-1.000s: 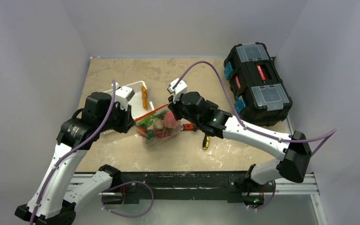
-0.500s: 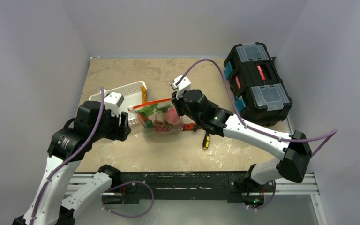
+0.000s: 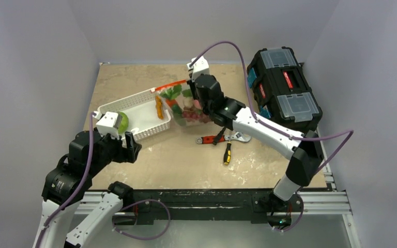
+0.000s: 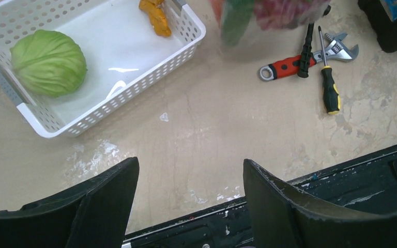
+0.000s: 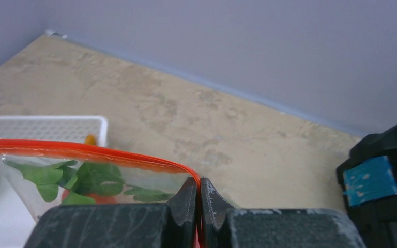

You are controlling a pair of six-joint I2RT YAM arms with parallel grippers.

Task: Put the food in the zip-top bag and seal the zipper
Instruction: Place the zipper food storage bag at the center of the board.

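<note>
Your right fingers (image 5: 186, 199), pinched shut on one end of the zipper (image 5: 82, 153), hold the zip-top bag (image 3: 186, 106) up over the far table (image 3: 186, 160), beside the basket (image 3: 150, 130). The mouth is up and the strip runs leftward, roughly level. The food (image 3: 174, 93) sags below. The film looks thin, slick and floppy, so grip the stiffer strip. Your left fingers (image 4: 111, 191) stand wide apart, empty. The cabbage (image 4: 48, 62) lies in the basket.

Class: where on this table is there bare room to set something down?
Bare: the far-left tabletop behind the white perforated plastic basket, and the near strip in front of it. Crowded: between the clear food-filled bag, red-handled wrench, yellow-handled screwdriver and black toolbox.
</note>
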